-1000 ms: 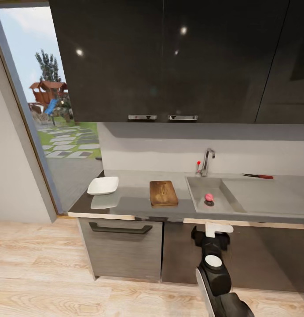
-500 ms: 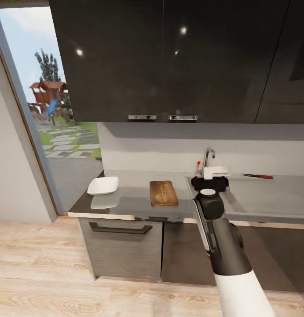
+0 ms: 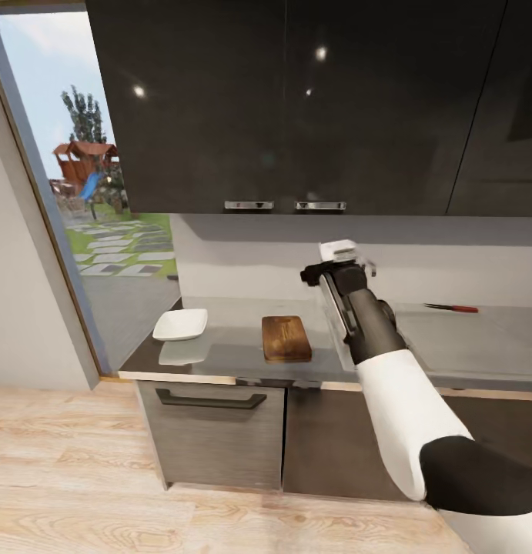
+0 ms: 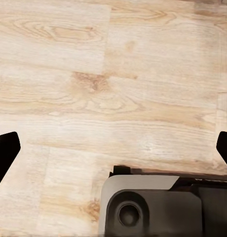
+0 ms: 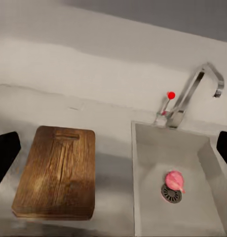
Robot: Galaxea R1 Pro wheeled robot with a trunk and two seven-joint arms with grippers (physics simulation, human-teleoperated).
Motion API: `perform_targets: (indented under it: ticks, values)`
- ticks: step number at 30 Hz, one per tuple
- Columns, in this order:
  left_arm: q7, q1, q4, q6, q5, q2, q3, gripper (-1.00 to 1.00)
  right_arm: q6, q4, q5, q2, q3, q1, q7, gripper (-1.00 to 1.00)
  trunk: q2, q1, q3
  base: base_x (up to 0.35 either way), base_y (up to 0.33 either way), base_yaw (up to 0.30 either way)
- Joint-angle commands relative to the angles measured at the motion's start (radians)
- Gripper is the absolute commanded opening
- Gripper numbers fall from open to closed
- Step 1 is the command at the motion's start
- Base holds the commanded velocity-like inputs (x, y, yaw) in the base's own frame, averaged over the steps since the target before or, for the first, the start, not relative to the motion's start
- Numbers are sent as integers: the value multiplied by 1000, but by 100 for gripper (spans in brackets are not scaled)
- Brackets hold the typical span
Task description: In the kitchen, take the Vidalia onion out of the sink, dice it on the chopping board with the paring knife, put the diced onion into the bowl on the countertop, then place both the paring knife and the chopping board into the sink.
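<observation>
Hovering right gripper (image 3: 336, 265): raised above the near-left part of the sink (image 5: 202, 148), fingertips (image 5: 5, 150) spread wide at the wrist view's edges, holding nothing.
Vidalia onion (image 5: 175, 180): below the gripper on the basin floor, touching the round drain (image 5: 171, 193).
Tap (image 5: 192, 94): at the sink's back rim, red knob (image 5: 170, 95) beside it.
Chopping board (image 3: 286, 338): flat on the countertop (image 3: 235, 350), just left of the sink.
Bowl (image 3: 181, 324): further left, apart from the board.
Paring knife (image 3: 452, 308): at the back of the drainboard, well right of the gripper.
Left gripper (image 4: 113, 148): pointing at wooden floor (image 4: 94, 74), fingers apart, empty.
</observation>
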Motion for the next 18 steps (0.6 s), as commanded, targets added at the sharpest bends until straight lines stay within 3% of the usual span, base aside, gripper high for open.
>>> perform_targets:
  ticks: [1,4,8,12,18]
  values:
    - [-1,1,11,-1,6,0,0,100,3,54,0,0,-14,-37,63,100,-1,0,0,36,0,0]
    - [-1,1,45,0,6,0,1,100,-33,180,-39,-60,-60,-91,213,100,-1,0,0,70,-2,0]
    - [1,1,66,3,6,2,0,100,-88,254,-65,-103,-83,-111,295,100,-1,0,0,120,-35,0]
    - [2,1,80,5,6,6,0,100,-104,278,-74,-114,-87,-116,321,100,-1,0,0,198,-34,0]
    - [3,1,117,6,7,11,2,100,-110,298,-77,-110,-81,-117,330,100,-1,0,0,288,-8,0]
